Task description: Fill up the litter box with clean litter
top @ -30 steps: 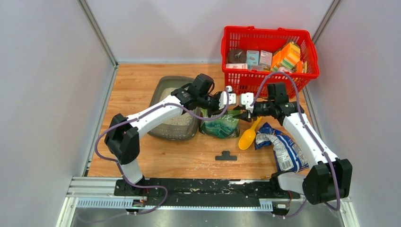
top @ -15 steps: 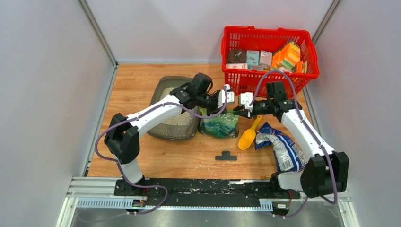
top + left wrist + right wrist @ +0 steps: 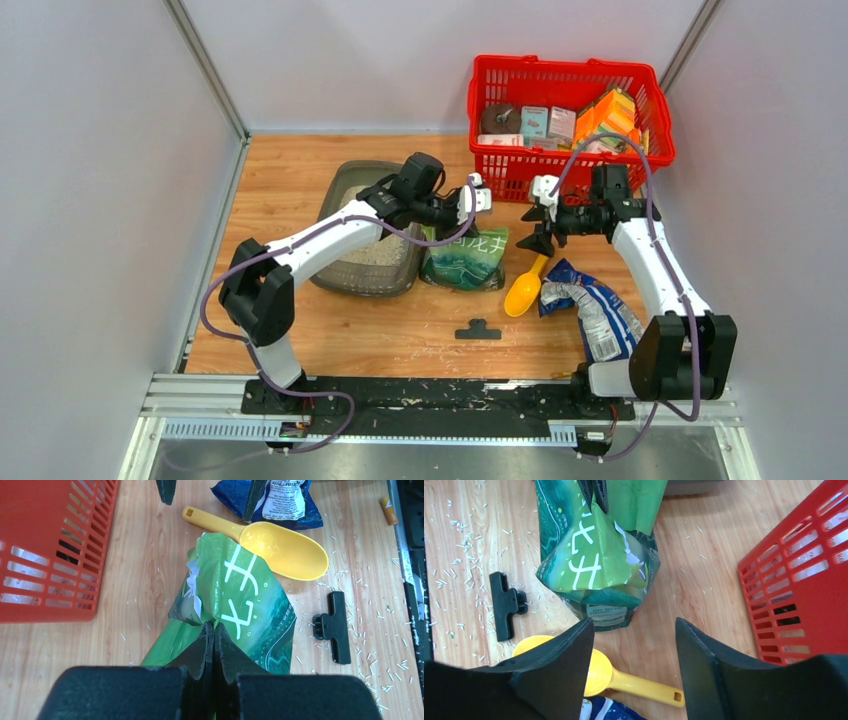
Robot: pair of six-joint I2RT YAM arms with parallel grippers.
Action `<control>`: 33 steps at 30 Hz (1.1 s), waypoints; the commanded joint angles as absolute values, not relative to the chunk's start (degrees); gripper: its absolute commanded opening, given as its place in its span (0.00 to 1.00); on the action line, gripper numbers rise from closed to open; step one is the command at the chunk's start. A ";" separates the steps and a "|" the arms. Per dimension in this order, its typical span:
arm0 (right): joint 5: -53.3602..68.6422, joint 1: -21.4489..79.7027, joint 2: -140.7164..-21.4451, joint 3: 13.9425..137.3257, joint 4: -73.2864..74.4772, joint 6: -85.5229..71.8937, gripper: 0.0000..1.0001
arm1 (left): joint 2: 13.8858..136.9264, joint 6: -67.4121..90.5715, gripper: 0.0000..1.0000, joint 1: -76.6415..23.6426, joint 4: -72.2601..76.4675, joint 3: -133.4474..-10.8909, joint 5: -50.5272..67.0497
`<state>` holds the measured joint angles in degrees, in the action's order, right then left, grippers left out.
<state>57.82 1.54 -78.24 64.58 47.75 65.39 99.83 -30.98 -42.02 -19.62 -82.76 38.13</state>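
**Right gripper lets go of the litter bag; left gripper holds on**

Seen from above, my right gripper (image 3: 533,230) has released the green bag (image 3: 465,262). It has drawn back to the right, beside the red basket (image 3: 560,65), and its jaws are apart and empty. My left gripper (image 3: 478,197) stays clamped on the bag's torn top edge.

The litter box (image 3: 345,180) sits on the worktop (image 3: 300,170) just left of the bag, under my left arm. It holds a thin layer of clean litter (image 3: 375,255). A yellow scoop (image 3: 525,290) lies just right of the bag. I judge the bag is now open, so the free right gripper could take the scoop next.
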 commanded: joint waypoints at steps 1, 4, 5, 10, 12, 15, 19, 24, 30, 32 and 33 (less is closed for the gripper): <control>56.60 2.89 -73.22 64.08 43.53 61.36 0.67 | 96.50 -28.66 0.00 -40.61 -19.16 -82.88 39.11; 54.85 5.71 -70.14 60.48 34.91 56.17 0.70 | 96.42 -28.48 0.00 -40.52 -19.16 -82.97 39.11; 54.67 6.50 -69.27 59.60 32.80 53.55 0.70 | 96.42 -28.48 0.00 -40.52 -18.99 -82.88 39.11; 54.58 10.36 -69.87 57.74 25.22 51.50 0.70 | 96.50 -27.34 0.00 -40.52 -19.25 -82.53 39.46; 55.02 11.77 -71.62 57.57 25.40 52.55 0.67 | 96.42 -27.16 0.00 -40.52 -19.25 -82.62 40.08; 54.93 12.57 -73.82 57.04 25.22 55.71 0.62 | 96.76 -26.19 0.00 -40.52 -19.16 -82.88 40.52; 54.49 12.57 -76.54 58.01 26.62 58.35 0.54 | 97.64 -22.87 0.00 -39.47 -19.07 -83.67 41.83; 54.58 12.57 -76.73 56.43 26.46 58.36 0.48 | 99.49 -17.59 0.00 -37.71 -18.99 -85.78 44.82; 54.67 12.66 -77.43 55.98 27.24 55.81 0.32 | 99.76 -15.30 0.00 -36.91 -18.11 -85.52 45.96; 54.49 12.57 -78.04 56.07 28.12 55.63 0.36 | 99.76 -15.03 0.01 -36.48 -18.02 -85.52 46.93; 54.32 12.66 -78.05 55.81 28.04 55.63 0.38 | 99.67 -15.03 0.01 -36.30 -18.54 -85.43 47.19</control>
<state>56.14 12.95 -76.79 56.62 26.89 55.96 100.73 -17.96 -38.54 -19.18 -82.89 44.01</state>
